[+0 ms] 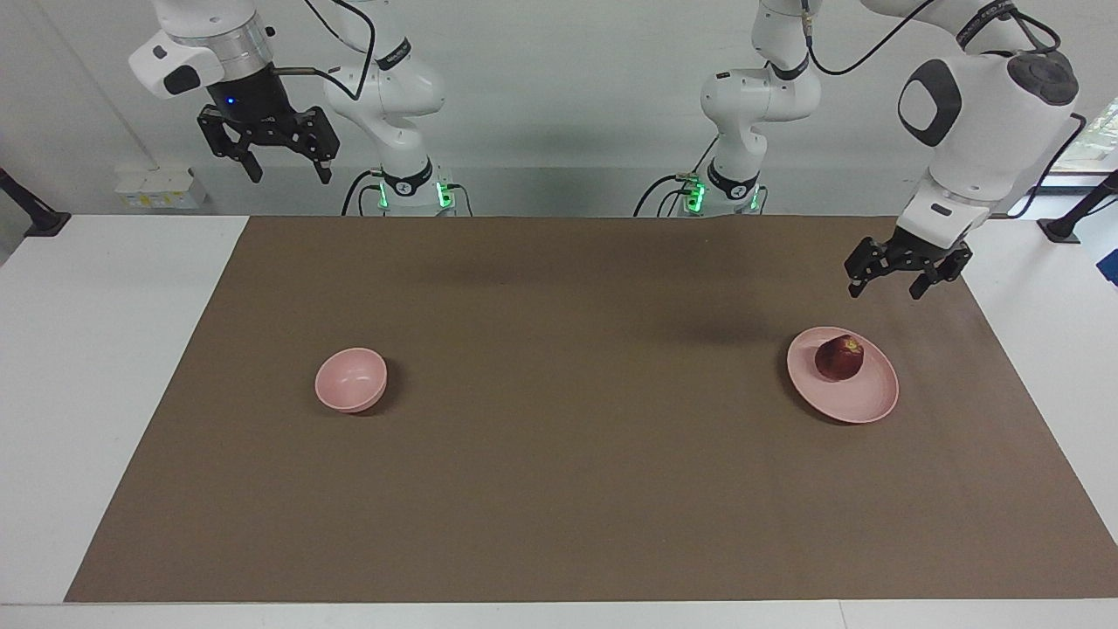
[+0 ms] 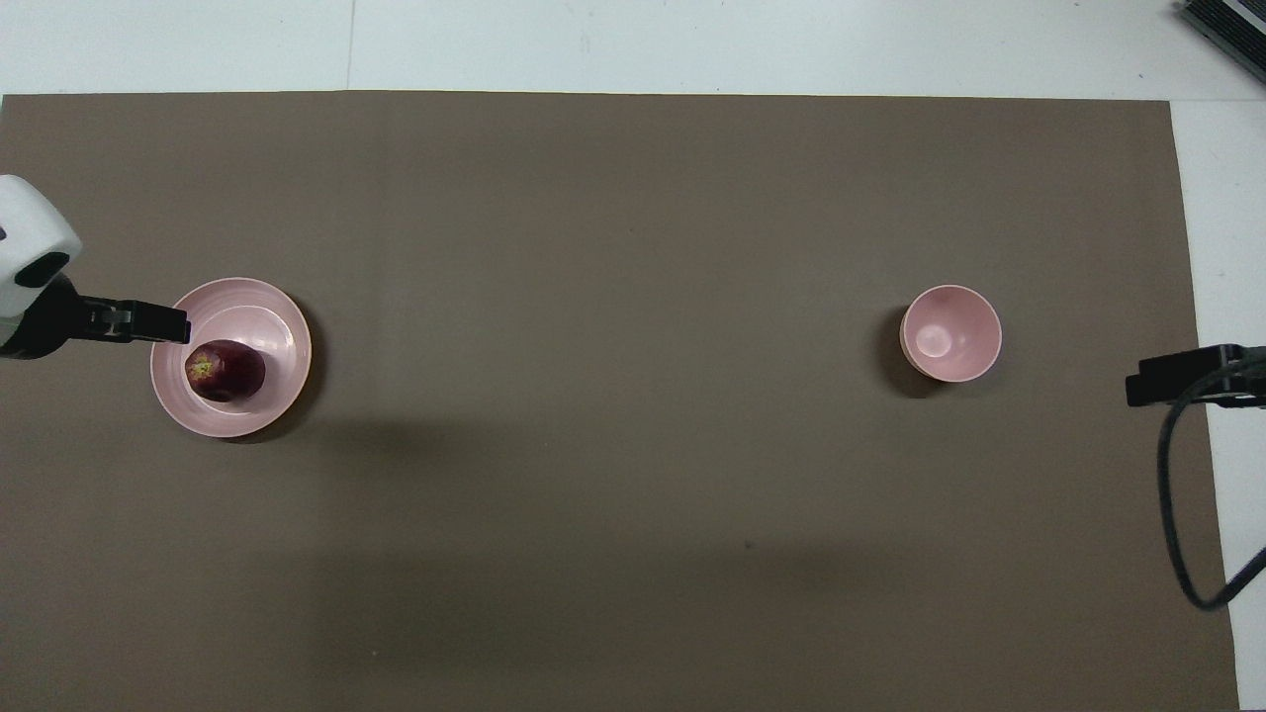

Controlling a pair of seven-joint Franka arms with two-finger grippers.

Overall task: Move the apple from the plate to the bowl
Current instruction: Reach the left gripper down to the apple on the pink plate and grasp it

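Plate (image 2: 265, 318) came first, at my left arm's end of the brown mat (image 1: 559, 489) on the tabletop (image 1: 96, 384), with the dark red apple (image 2: 226, 371) resting on it. My left pincer (image 1: 884, 286) hung in the air beside that plate, fingers released, gripping nothing and clear of the apple. Well apart, toward my right arm's end of the mat, stood the small pink bowl (image 2: 950, 332), upright. My right pincer (image 1: 291, 167) waited high above that end of the tabletop, likewise released and holding nothing.
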